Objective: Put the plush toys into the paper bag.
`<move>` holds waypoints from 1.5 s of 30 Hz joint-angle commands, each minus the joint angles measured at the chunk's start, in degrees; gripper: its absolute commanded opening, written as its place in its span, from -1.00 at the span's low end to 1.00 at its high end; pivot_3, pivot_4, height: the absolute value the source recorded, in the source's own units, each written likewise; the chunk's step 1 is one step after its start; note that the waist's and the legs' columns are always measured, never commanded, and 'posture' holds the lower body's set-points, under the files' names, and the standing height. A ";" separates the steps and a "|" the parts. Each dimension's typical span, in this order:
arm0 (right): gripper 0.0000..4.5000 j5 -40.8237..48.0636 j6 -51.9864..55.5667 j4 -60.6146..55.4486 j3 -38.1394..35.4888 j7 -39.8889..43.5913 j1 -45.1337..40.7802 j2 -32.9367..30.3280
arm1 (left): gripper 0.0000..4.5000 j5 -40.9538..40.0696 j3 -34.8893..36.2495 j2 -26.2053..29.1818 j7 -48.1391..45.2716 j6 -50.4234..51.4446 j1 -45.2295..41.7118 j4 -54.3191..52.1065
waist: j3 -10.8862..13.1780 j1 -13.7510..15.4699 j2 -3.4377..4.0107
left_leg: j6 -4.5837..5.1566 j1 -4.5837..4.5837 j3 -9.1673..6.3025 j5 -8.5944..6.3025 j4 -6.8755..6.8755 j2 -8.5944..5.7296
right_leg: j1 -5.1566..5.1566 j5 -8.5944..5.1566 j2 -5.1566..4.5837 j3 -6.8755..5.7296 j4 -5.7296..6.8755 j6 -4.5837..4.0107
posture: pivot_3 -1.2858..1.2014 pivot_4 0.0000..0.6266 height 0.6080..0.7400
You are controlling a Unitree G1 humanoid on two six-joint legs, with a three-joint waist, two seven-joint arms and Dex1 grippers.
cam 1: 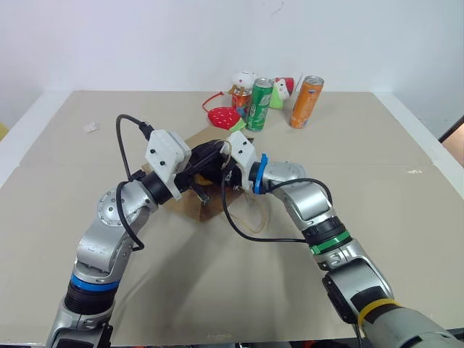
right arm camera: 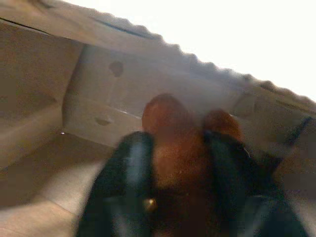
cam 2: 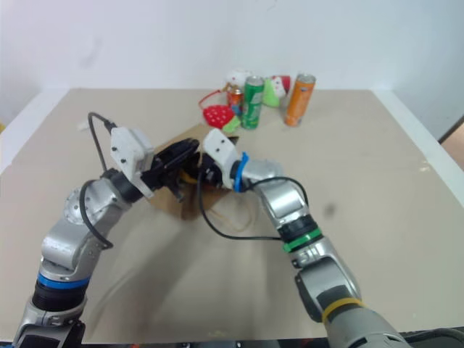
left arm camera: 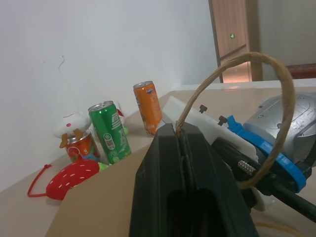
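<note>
The brown paper bag [cam 1: 205, 209] lies on its side in the middle of the table, its mouth towards the right. My left gripper [left arm camera: 180, 133] is shut on the bag's upper rim where a tan cord handle [left arm camera: 281, 98] loops up, and holds the mouth raised. My right gripper [right arm camera: 177, 143] reaches into the bag, whose inner walls [right arm camera: 94, 98] surround it. A reddish-brown furry plush toy [right arm camera: 173, 128] sits between its two black fingers and touches both. From the head views the toy is hidden behind the two hands [cam 1: 217, 167].
At the table's far edge stand a green can [cam 1: 259, 104], an orange can [cam 1: 306, 101] and a small red can [cam 1: 241, 98] with white plush figures. A red strawberry plush [cam 1: 222, 116] lies before them. The bag's second cord handle [cam 1: 250, 221] lies on the tabletop.
</note>
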 commanded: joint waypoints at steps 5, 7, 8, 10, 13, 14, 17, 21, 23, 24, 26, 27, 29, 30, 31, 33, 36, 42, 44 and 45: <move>0.96 4.00 4.69 -13.78 -4.35 4.65 3.96 -5.81 | -1.00 -0.26 0.54 -0.29 0.64 -0.55 -1.28 -1.40 | 0.00 0.04 0.00 | 0.00 -0.01 0.01 0.00 0.00 -0.02 | 0.00 0.00 -0.04 0.01 -0.01 0.01 | 0.03 -0.52 1.00; 0.96 6.23 7.52 -17.93 -5.98 5.44 5.53 -7.35 | -1.00 -0.30 0.72 -0.18 0.45 -0.78 -1.51 -0.83 | 0.00 0.04 0.00 | 0.00 -0.01 0.01 0.00 0.01 -0.02 | 0.00 0.00 -0.03 0.01 0.00 0.01 | 0.03 -0.52 1.00; 0.96 7.51 9.08 -19.96 -6.91 5.83 6.32 -8.18 | -1.00 -0.29 0.82 -0.11 0.35 -0.89 -1.57 -0.61 | 0.00 0.04 0.00 | 0.00 -0.01 0.00 0.00 0.00 -0.01 | 0.00 0.00 -0.02 0.00 0.00 0.01 | 0.03 -0.52 1.00; 0.96 10.49 14.10 -23.82 -9.04 6.96 8.52 -11.21 | -1.00 -0.36 0.96 -0.01 0.17 -0.96 -1.72 -0.30 | 0.00 0.04 0.00 | 0.00 0.00 -0.03 0.00 0.00 0.00 | 0.00 -0.01 0.00 -0.03 0.00 -0.01 | 0.03 -0.52 1.00; 0.96 11.12 17.68 -25.57 -11.08 7.10 12.48 -15.28 | -1.00 -0.42 0.83 -0.07 0.04 -0.95 -1.75 -0.22 | 0.00 0.04 0.00 | 0.00 0.02 -0.01 0.00 0.00 0.00 | 0.01 -0.01 0.00 -0.01 0.00 -0.01 | 0.03 -0.52 1.00; 0.96 10.74 18.80 -25.93 -11.33 6.81 14.18 -16.74 | -1.00 -0.41 0.73 -0.14 0.04 -0.96 -1.72 -0.25 | -0.01 0.12 -0.02 | 0.00 0.03 -0.03 0.00 0.00 -0.01 | 0.04 -0.02 -0.02 -0.04 0.00 -0.02 | 0.03 -0.52 1.00; 0.96 11.04 22.19 -27.75 -11.33 6.09 19.55 -19.45 | -1.00 -0.46 0.60 -0.29 0.00 -0.97 -1.75 -0.21 | 0.00 0.10 -0.01 | 0.00 0.02 0.00 0.00 0.00 -0.03 | 0.03 -0.03 -0.03 -0.01 -0.01 -0.02 | 0.03 -0.52 1.00; 0.96 10.21 23.08 -27.83 -10.12 4.03 25.09 -19.47 | -1.00 -0.47 0.59 -0.34 -0.20 -1.06 -2.02 0.09 | 0.00 -0.07 -0.01 | 0.00 0.02 -0.01 0.00 0.00 -0.04 | 0.04 -0.04 -0.03 -0.01 -0.02 -0.01 | 0.03 -0.52 1.00; 0.96 9.99 23.49 -27.89 -9.67 3.20 26.21 -19.04 | -1.00 -0.48 0.64 -0.33 -0.26 -1.06 -2.15 0.20 | 0.00 -0.10 0.00 | 0.00 0.05 0.01 0.00 -0.01 0.00 | 0.02 -0.03 0.06 0.03 -0.01 -0.02 | 0.03 -0.52 1.00; 0.96 9.69 23.19 -27.88 -9.32 2.91 26.49 -18.92 | -1.00 -0.46 0.66 -0.35 -0.30 -1.04 -2.17 0.20 | 0.00 -0.10 -0.01 | -0.01 0.08 0.01 0.00 0.00 0.00 | 0.03 -0.02 0.09 0.04 0.03 -0.02 | 0.03 -0.52 1.00; 0.72 9.59 22.28 -27.69 -9.42 1.85 26.63 -17.98 | -1.00 -0.39 0.70 -0.34 -0.44 -1.03 -2.03 0.12 | 0.00 -0.06 -0.01 | -0.02 0.09 -0.04 0.01 0.01 0.00 | 0.05 -0.02 0.11 -0.01 0.03 -0.02 | 0.03 -0.52 1.00; 0.57 9.73 21.87 -27.50 -9.61 1.59 26.51 -17.46 | -1.00 -0.38 0.75 -0.33 -0.50 -1.01 -1.95 0.08 | 0.00 -0.06 -0.01 | -0.01 0.09 -0.05 0.02 0.01 0.00 | 0.05 -0.01 0.12 -0.01 0.03 -0.02 | 0.03 -0.52 1.00; 0.16 9.27 20.54 -26.87 -9.49 1.40 26.28 -16.89 | -1.00 -0.37 0.80 -0.32 -0.53 -0.93 -1.88 0.04 | 0.00 -0.07 -0.01 | -0.01 0.09 -0.04 0.02 0.01 0.00 | 0.05 -0.01 0.13 0.01 0.03 -0.02 | 0.03 -0.52 1.00; -0.06 8.89 20.00 -26.36 -9.31 1.29 26.16 -16.64 | -1.00 -0.34 0.79 -0.32 -0.50 -0.86 -1.90 0.02 | 0.00 -0.06 -0.01 | -0.01 0.08 -0.04 0.02 0.01 0.00 | 0.05 -0.01 0.13 0.01 0.03 -0.02 | 0.03 -0.52 1.00; -0.30 8.73 19.66 -25.95 -9.18 1.29 26.11 -16.40 | -1.00 -0.34 0.79 -0.33 -0.48 -0.82 -1.92 0.00 | 0.00 -0.04 -0.01 | -0.01 0.08 -0.04 0.02 0.01 0.00 | 0.05 -0.02 0.12 0.01 0.03 -0.02 | 0.03 -0.52 1.00; -0.67 8.86 19.06 -25.31 -9.27 0.96 25.83 -15.29 | -1.00 -0.34 0.81 -0.32 -0.45 -0.77 -1.86 -0.07 | 0.00 -0.03 -0.01 | -0.01 0.05 -0.04 0.02 0.01 -0.01 | 0.05 -0.02 0.10 0.02 0.01 -0.02 | 0.03 -0.52 1.00; -0.98 9.32 18.80 -24.78 -9.94 0.16 24.99 -13.82 | -1.00 -0.37 0.81 -0.26 -0.46 -0.71 -1.68 -0.23 | 0.00 -0.04 -0.01 | -0.01 0.05 -0.01 0.01 0.01 -0.03 | 0.05 -0.02 0.06 0.05 -0.01 -0.01 | 0.03 -0.52 1.00; -0.98 10.45 19.45 -25.55 -11.71 1.55 24.01 -14.87 | -1.00 -0.35 0.63 -0.40 -0.44 -0.81 -1.34 -0.35 | 0.00 -0.01 -0.01 | -0.01 0.05 -0.03 0.02 0.01 -0.02 | 0.05 -0.02 0.07 0.03 0.00 -0.01 | 0.03 -0.52 1.00; -0.98 12.81 20.34 -26.63 -14.20 3.14 22.81 -16.19 | -1.00 -0.34 0.68 -0.50 -0.38 -0.94 -1.44 -0.25 | 0.00 -0.01 -0.01 | -0.01 0.05 -0.03 0.02 0.01 -0.02 | 0.05 -0.02 0.07 0.03 -0.01 -0.01 | 0.03 -0.52 1.00; -0.98 14.56 21.19 -27.09 -15.96 4.14 21.84 -17.16 | -1.00 -0.33 0.74 -0.56 -0.33 -1.01 -1.59 -0.13 | 0.01 -0.01 -0.01 | -0.01 0.05 -0.02 0.02 0.01 -0.03 | 0.05 -0.02 0.07 0.04 -0.01 -0.01 | 0.03 -0.52 1.00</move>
